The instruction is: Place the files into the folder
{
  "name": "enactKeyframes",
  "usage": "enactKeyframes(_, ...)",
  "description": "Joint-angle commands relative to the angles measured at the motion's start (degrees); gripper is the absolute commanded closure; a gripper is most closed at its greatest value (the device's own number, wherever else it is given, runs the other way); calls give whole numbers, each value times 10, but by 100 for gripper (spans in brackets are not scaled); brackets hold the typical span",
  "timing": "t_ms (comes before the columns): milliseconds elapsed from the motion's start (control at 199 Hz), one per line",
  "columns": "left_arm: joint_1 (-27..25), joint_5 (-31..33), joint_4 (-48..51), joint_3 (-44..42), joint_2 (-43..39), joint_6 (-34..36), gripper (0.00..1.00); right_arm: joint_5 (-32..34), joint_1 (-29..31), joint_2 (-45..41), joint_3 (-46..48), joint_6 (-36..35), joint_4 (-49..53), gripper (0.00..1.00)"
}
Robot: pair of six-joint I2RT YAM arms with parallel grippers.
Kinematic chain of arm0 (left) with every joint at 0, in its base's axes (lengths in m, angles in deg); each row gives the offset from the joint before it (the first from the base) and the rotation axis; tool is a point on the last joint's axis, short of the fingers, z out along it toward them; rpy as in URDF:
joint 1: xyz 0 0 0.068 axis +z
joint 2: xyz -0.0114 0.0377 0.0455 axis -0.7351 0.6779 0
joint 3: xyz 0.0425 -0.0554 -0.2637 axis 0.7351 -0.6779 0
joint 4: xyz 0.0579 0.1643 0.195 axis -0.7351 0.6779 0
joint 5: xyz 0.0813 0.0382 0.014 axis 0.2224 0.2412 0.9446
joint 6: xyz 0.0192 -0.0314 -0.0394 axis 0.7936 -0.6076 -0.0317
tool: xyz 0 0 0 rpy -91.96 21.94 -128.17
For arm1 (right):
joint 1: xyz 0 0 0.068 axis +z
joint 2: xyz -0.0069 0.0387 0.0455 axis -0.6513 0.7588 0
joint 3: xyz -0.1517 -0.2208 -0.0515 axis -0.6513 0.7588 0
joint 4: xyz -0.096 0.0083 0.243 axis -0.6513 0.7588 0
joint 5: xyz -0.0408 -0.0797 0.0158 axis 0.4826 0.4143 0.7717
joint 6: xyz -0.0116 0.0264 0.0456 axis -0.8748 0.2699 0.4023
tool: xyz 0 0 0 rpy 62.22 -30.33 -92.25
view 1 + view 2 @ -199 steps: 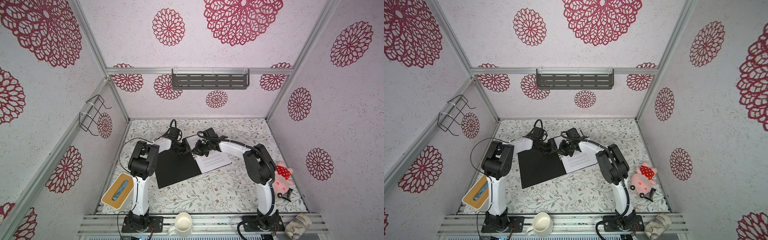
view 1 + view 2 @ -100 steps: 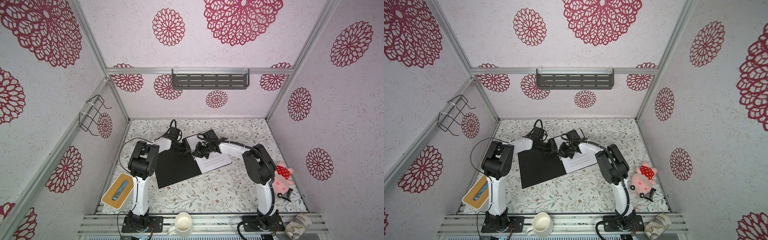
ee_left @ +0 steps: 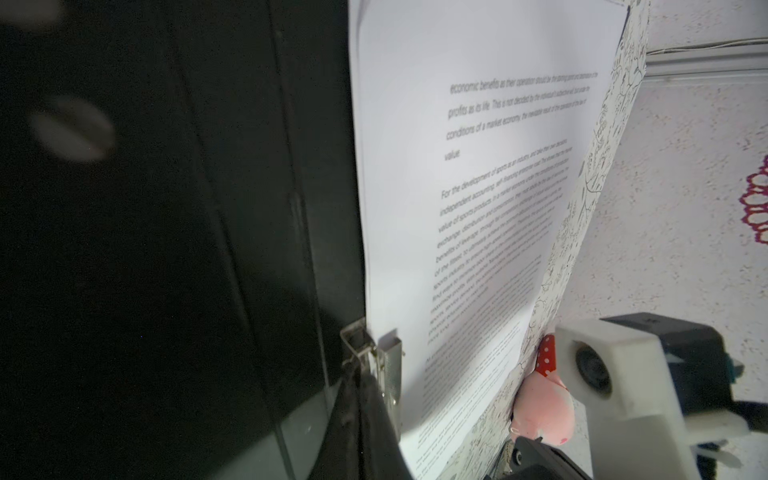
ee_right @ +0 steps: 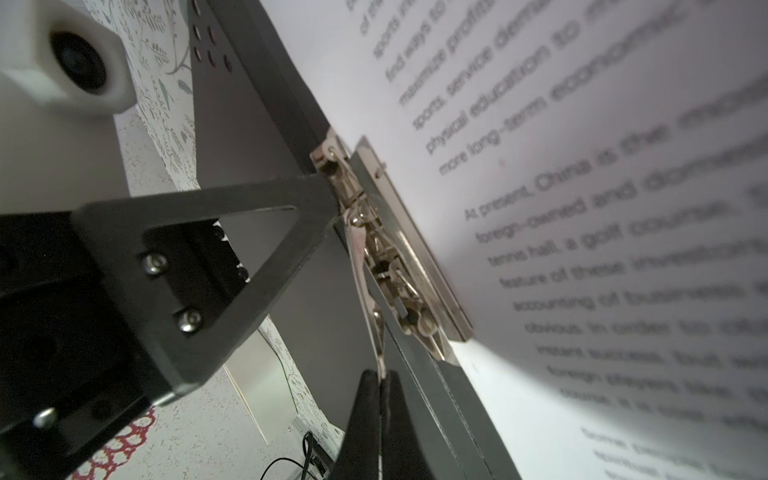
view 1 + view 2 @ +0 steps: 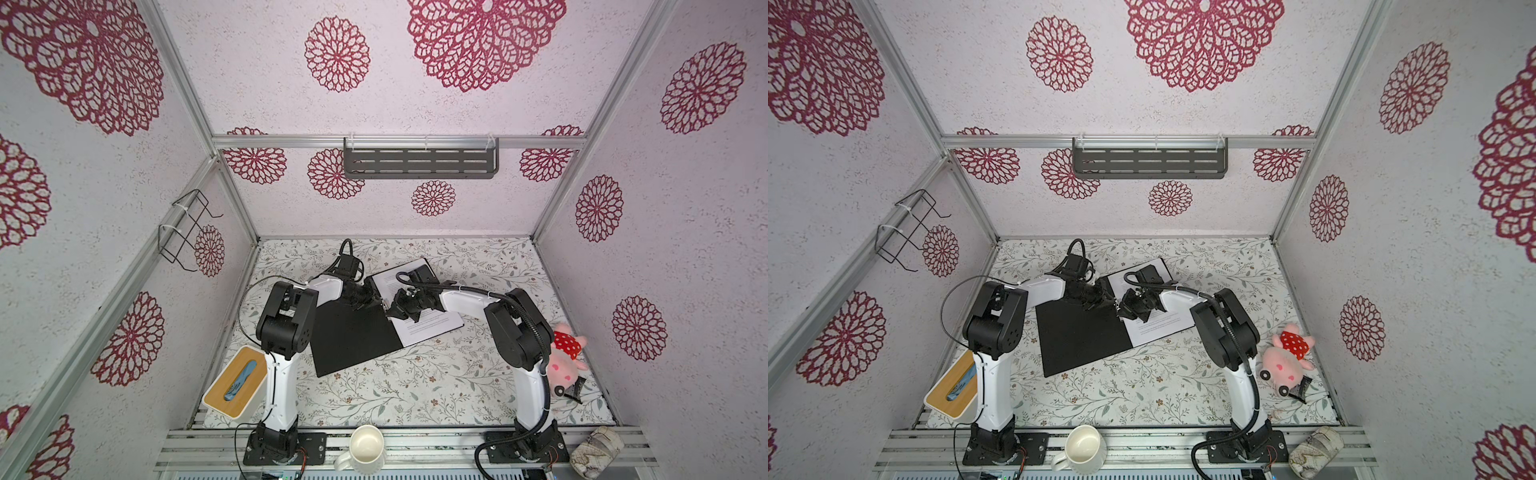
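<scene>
The folder (image 5: 353,336) (image 5: 1077,336) lies open on the table, black inside up. The files (image 5: 432,324) (image 5: 1158,322), white printed sheets, rest on its right half, their edge under the metal clip (image 4: 399,270) (image 3: 390,365) at the spine. In the left wrist view the files (image 3: 478,208) fill the middle beside the folder (image 3: 208,249). My right gripper (image 4: 381,376) (image 5: 390,311) is shut on the clip's thin metal lever. My left gripper (image 3: 361,386) (image 5: 376,300) is shut, its tip against the clip's other end. One of its fingers (image 4: 232,198) shows in the right wrist view.
A tissue box (image 5: 235,380) stands at the front left and a white mug (image 5: 365,449) on the front rail. A pink plush toy (image 5: 567,359) lies by the right arm's base, with a marbled cylinder (image 5: 596,451) at the front right. A shelf (image 5: 419,162) hangs on the back wall.
My right gripper has moved down and slightly toward the front and its jaws have come together on the clip's lever. The left gripper has held its place.
</scene>
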Motion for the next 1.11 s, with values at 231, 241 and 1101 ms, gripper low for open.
enactKeyframes(231, -7, -8, 10, -14, 24, 24, 95, 52, 7, -11, 46, -44, 40, 100)
enactKeyframes(241, -7, -8, 10, -14, 25, 24, 95, 54, 7, -12, 48, -43, 40, 100)
enactKeyframes(1101, -12, -16, -5, -29, 30, 51, 94, 135, -7, 6, 88, -81, 71, 100)
